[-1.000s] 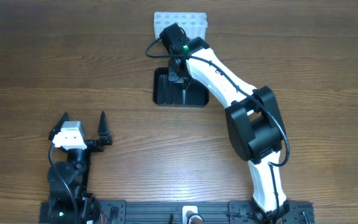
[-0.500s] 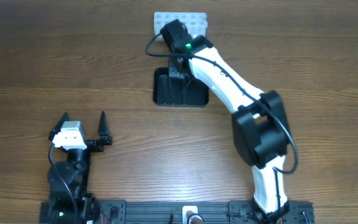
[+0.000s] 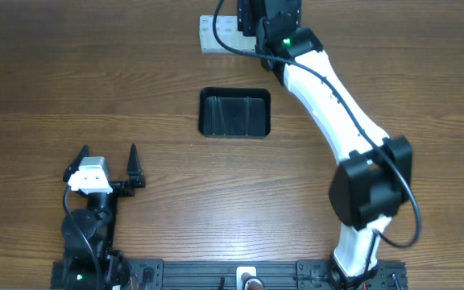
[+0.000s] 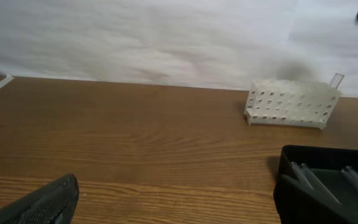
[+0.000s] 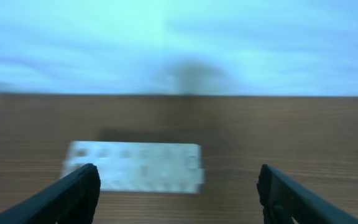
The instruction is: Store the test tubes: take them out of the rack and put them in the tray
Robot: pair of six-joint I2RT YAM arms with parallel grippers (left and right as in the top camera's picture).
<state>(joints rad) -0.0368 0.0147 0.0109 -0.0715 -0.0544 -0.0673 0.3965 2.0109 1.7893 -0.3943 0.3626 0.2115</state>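
My right gripper (image 5: pixel 177 177) hovers empty, jaws spread, over the white rack (image 5: pixel 135 166) at the far edge, I judge to fetch the one test tube (image 4: pixel 336 79) standing there; other tubes (image 4: pixel 314 179) lie in the black tray (image 3: pixel 202 113) nearer, my left gripper (image 3: pixel 108 157) parked open near-left.

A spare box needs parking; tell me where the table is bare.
Bare table left of the tray and rack, past the left gripper; also between tray and arm bases. Crowded at the rack, where the right gripper hovers.
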